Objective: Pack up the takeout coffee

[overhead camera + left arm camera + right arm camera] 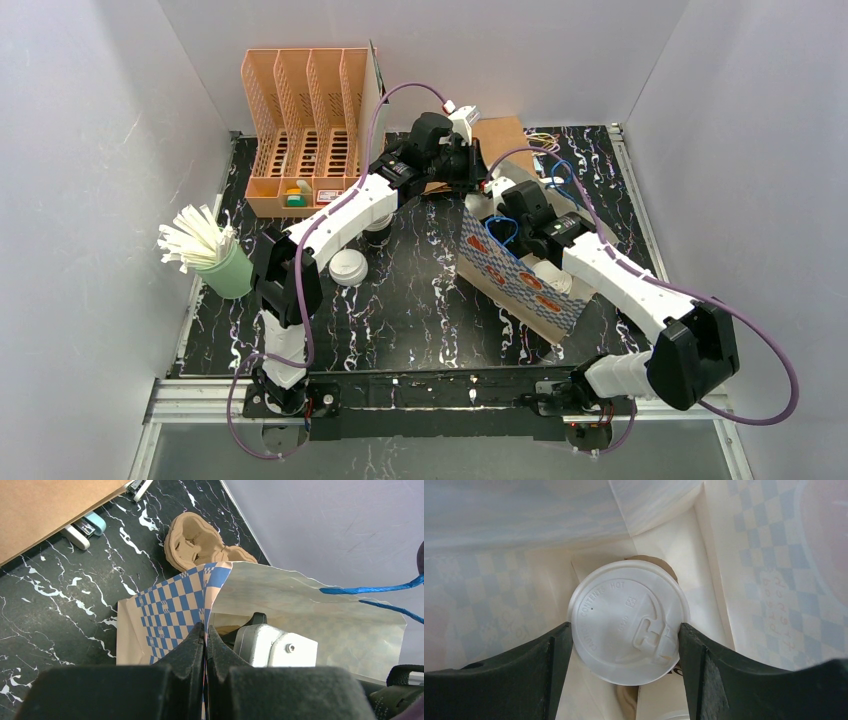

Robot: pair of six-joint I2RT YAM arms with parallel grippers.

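The right gripper [625, 635] is down inside the bag [774, 580]. Its fingers [524, 675] are set wide and closed against opposite sides of the lid of a cup [624, 605]. As far as the wrist view shows, the hold is on the lid's rim, and that is the first risk. A squeeze there could pop the lid loose or let the cup slide out beneath it, spilling into the bag. What the cup stands on below the fingers cannot be seen. If it is loose paper, the cup may tip once the fingers part.

The left gripper [205, 632] has its fingers pressed together on the bag's upper edge, pinching the paper to hold the mouth open. If that thin pinch slips, the wall could fold in on the right arm. It could then snag the arm on its way out and drag the bag or the cup.

The held cup sits squarely between the right fingers, lid facing the wrist, with bag walls close on every side. The tray [192, 540] lies on the table [60, 610] beyond the left fingers, outside the bag and just past its mouth. A second cup [348, 267] stands well apart from both grippers, beside the left arm.
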